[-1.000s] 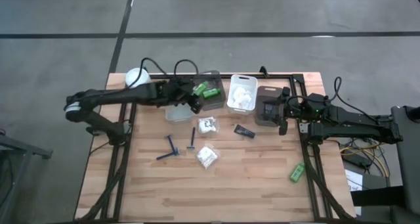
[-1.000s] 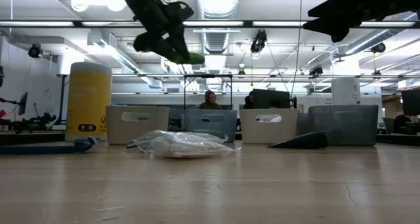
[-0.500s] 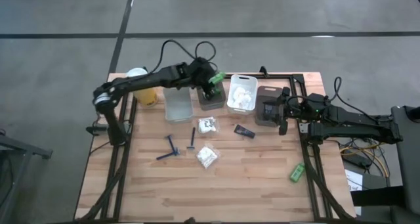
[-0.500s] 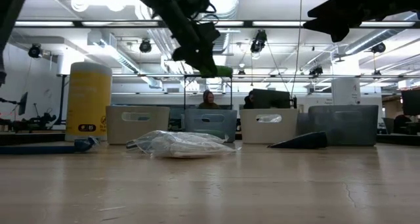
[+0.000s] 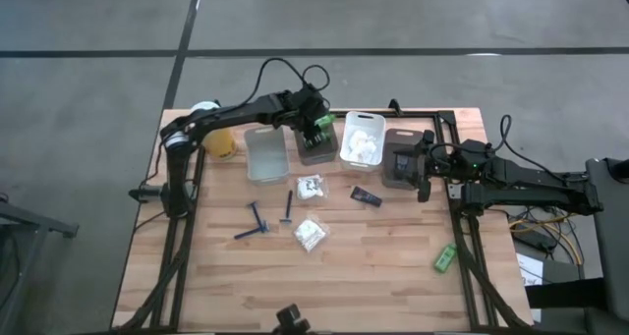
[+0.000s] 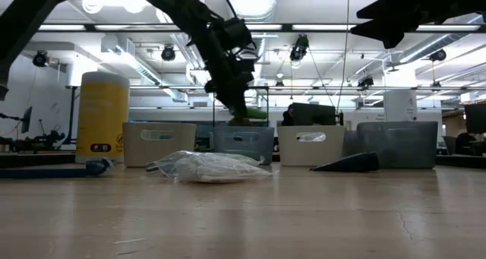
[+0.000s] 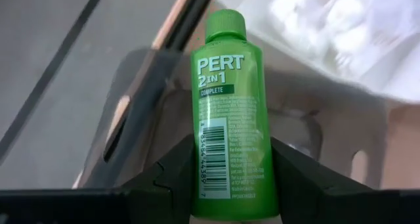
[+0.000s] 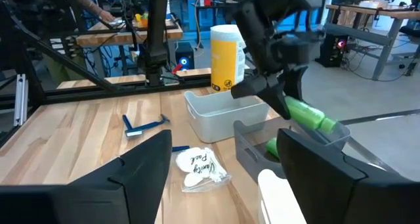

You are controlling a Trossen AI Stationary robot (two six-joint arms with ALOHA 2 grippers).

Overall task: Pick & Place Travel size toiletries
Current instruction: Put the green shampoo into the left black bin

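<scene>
Green shampoo tube (image 7: 231, 119) hung clamped in the left gripper (image 5: 316, 129) over the grey bin (image 5: 316, 146) at the table's far side, best lowered before letting go; the right gripper (image 5: 423, 166) waited open.

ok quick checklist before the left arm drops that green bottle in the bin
1. Grip: left gripper shut on the green bottle - ok.
2. Position: bottle over the grey bin, per high view - ok.
3. Height: low view shows the bottle just above the bin's rim - ok.
4. Bin contents: another green bottle already inside; room left - cannot tell.
5. Right gripper parked over the far bin by the table edge, fingers open, out of the way - ok.
6. Leftovers: one green bottle lies on the table - not ok yet.
</scene>
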